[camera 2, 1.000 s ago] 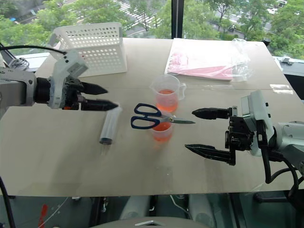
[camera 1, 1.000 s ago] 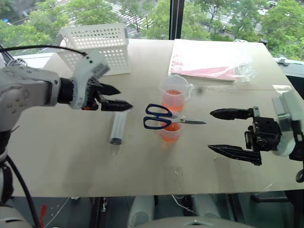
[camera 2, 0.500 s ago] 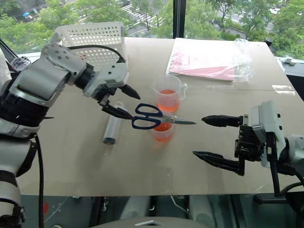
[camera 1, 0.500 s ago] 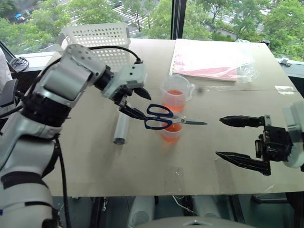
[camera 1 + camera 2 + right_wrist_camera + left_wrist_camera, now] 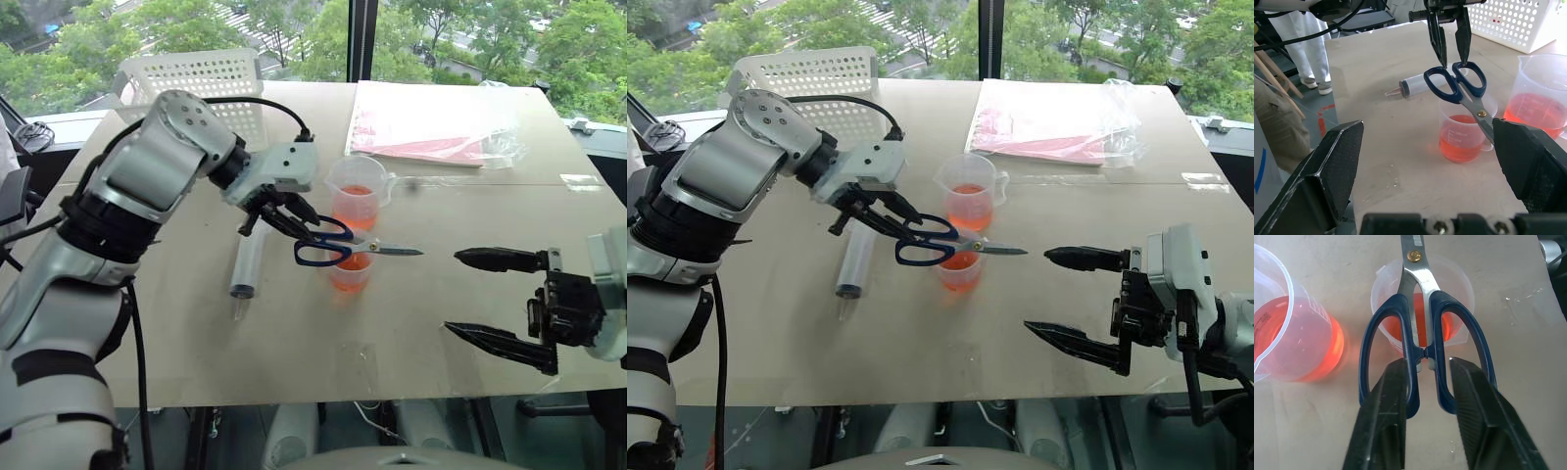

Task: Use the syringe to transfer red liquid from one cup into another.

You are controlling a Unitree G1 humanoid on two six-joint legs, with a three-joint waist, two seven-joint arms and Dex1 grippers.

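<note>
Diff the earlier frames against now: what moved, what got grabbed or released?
The left gripper swung in from the table's left side to the scissors lying across the smaller cup, and its fingers dipped into the blue handle loops. Nothing was lifted or released. The right gripper stayed open over the table's right side. The syringe, both cups and the basket kept their places.

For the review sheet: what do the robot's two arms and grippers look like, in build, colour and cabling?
The left arm has rounded silver-grey shells over black joints, with a black cable looping to a white wrist block. The left gripper has two slim, tapering black fingers with ribbed inner pads. The right gripper has the same pointed black fingers on a black frame behind a white housing.
</note>
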